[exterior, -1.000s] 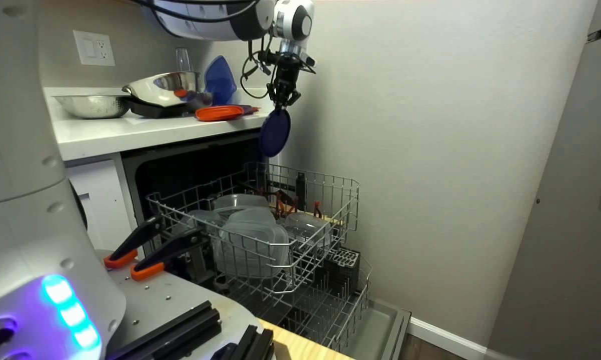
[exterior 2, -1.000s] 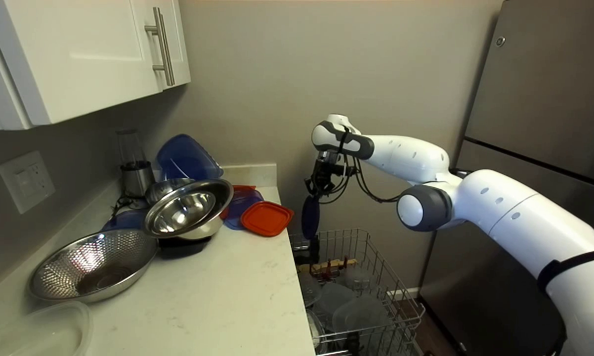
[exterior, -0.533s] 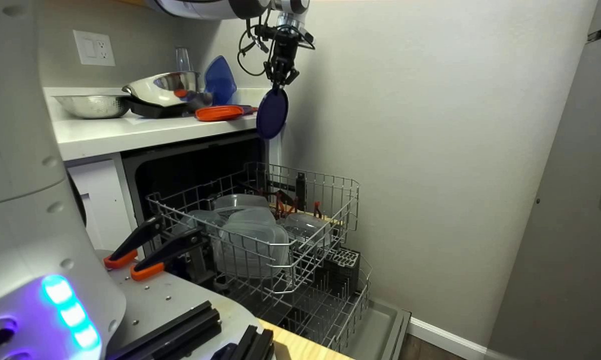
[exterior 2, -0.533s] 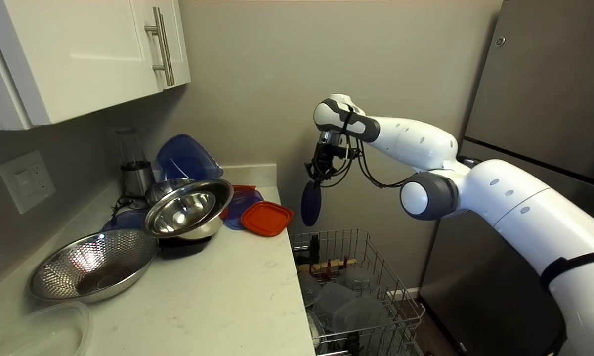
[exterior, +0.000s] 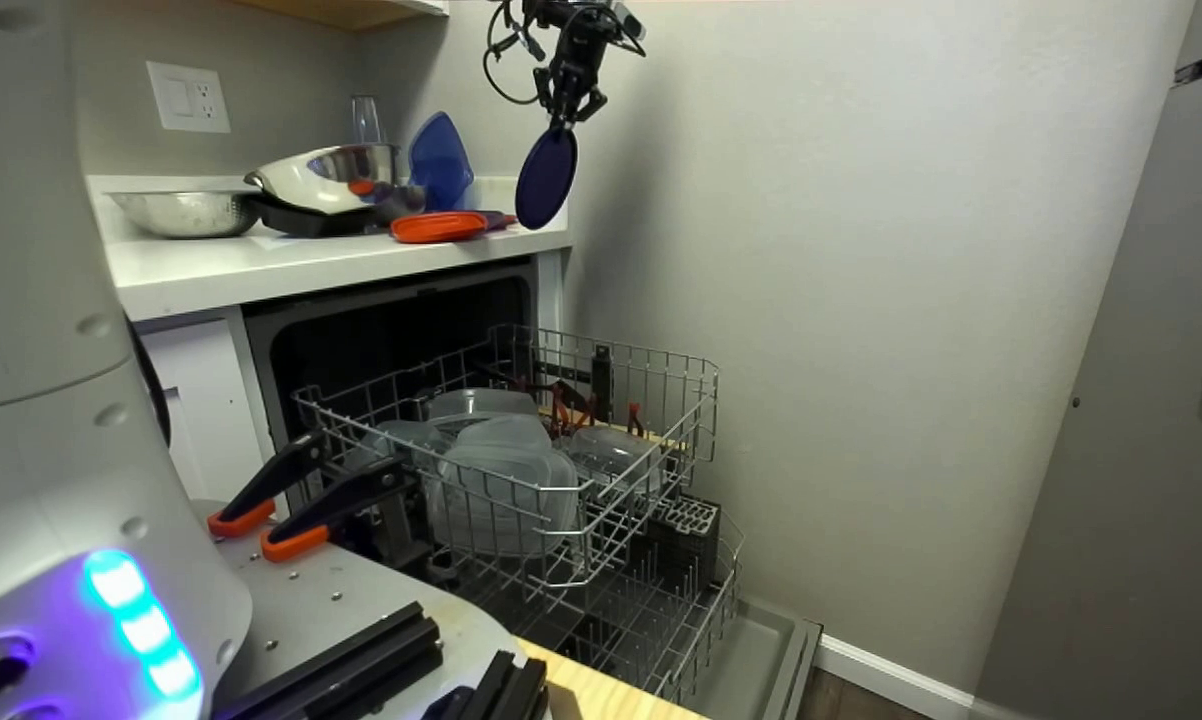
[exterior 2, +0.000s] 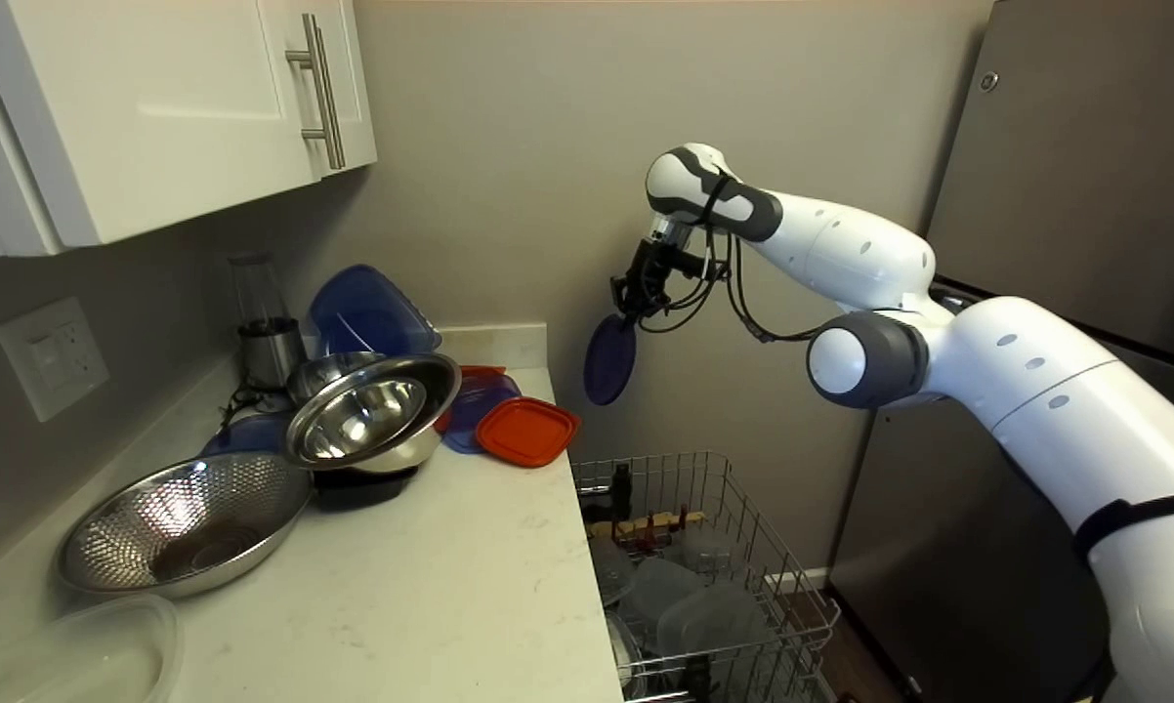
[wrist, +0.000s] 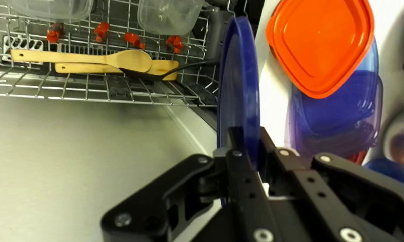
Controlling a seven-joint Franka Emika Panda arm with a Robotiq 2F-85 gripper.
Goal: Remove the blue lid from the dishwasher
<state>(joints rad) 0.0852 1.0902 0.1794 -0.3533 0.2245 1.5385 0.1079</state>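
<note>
The table (exterior 2: pixel 470 576) spans the dishwasher (exterior: pixel 401 325), which stands open beneath it, dark inside. The arm (exterior 2: pixel 846 244) reaches in from beyond the table's front edge, its end bent downward near one end of the table. The rack (exterior: pixel 561 489) juts out ahead of the table, lower than its top, with pale tubs (exterior: pixel 506 490) in it. Well back from the table's front edge sit the colander (exterior 2: pixel 182 522) and the steel bowls (exterior 2: pixel 367 415). Close to that edge lies the orange lid (wrist: pixel 321 47), overlapping some blue covers (wrist: pixel 326 111) in the wrist view.

The pincer (wrist: pixel 249 134) hangs just off the table's front edge, closed down as far as the thin blue lid (exterior 2: pixel 609 359) lets it, with a grip on both faces at the rim. The blue lid hangs below it, roughly on edge, in the air: beside the table, apart from it, and higher than the rack.

I take the lifting-out as done, since the lid is out of the dishwasher, and the carrying as the step in hand. The next move probably calls for a sideways shift over the table, passing above the orange lid or around it, then a slow descent, some tipping so the blue lid can lie flat, and release only once the table bears it.
</note>
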